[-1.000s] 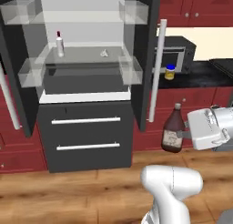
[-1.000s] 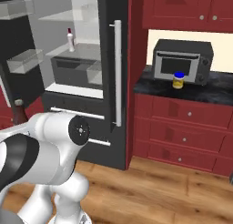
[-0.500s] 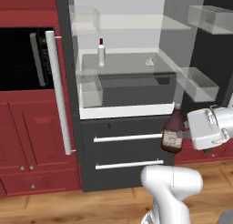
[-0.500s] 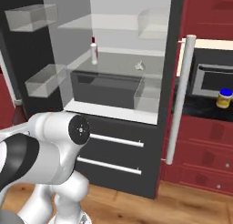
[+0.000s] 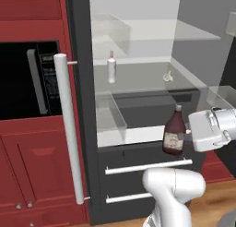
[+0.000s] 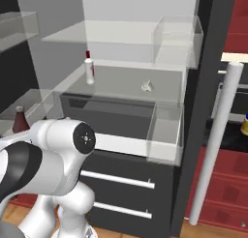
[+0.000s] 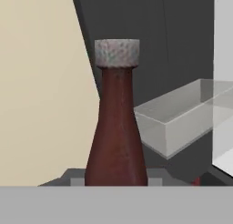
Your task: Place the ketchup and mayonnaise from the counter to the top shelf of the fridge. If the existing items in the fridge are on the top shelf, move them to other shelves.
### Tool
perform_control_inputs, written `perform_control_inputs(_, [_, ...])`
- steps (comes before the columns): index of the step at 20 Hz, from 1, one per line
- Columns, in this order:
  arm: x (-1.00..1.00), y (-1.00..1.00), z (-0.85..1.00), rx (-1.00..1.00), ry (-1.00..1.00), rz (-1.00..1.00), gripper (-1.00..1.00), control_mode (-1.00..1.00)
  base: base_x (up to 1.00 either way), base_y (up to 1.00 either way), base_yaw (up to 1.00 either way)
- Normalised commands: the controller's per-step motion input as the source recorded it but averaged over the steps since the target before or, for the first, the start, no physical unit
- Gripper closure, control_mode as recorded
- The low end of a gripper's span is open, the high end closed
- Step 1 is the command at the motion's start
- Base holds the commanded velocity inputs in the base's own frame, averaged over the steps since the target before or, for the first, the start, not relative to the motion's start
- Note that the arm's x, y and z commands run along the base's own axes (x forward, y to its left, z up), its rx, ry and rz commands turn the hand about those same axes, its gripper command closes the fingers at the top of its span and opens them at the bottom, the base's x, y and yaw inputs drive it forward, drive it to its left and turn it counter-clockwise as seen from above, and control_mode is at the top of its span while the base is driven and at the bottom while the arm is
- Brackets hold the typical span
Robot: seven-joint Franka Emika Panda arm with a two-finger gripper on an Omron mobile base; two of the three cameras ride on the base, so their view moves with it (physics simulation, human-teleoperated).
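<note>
I read my gripper (image 5: 183, 140) as clamped on the ketchup (image 5: 174, 131), top shelf (image 5: 184, 33) above it bare; mayonnaise untouched.

The ketchup bottle (image 5: 174, 133) is held upright in front of the open fridge (image 5: 138, 78), level with the drawer front below the shelves. On the middle shelf (image 5: 138, 85) a small bottle (image 5: 111, 68) is set to the left and a small item (image 5: 168, 75) to the right, well apart. The top shelf (image 5: 152, 32) sits above them. A jar (image 6: 244, 127) is seen on the counter at far right.
</note>
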Motion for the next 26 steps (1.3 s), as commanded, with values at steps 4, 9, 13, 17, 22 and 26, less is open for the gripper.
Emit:
perform_control_inputs(4, [0.00,0.00,0.00,0.00,0.00,0.00,1.00,1.00,0.63,0.00,-0.06])
perform_control_inputs(9, [0.00,0.00,0.00,0.00,0.00,0.00,1.00,1.00,0.91,0.00,-0.05])
perform_control_inputs(13, [0.00,0.00,0.00,0.00,0.00,0.00,1.00,1.00,0.69,0.00,-0.07])
perform_control_inputs(17, [0.00,0.06,0.28,-0.01,-0.01,-0.06,1.00,-1.00,0.20,0.03,-0.04])
perform_control_inputs(22, [-0.53,-0.02,0.94,-0.01,-0.17,-0.23,1.00,-1.00,0.00,0.00,0.00])
perform_control_inputs(26, [-0.15,-0.24,1.00,0.00,-0.21,-0.23,1.00,-1.00,0.00,0.00,0.00])
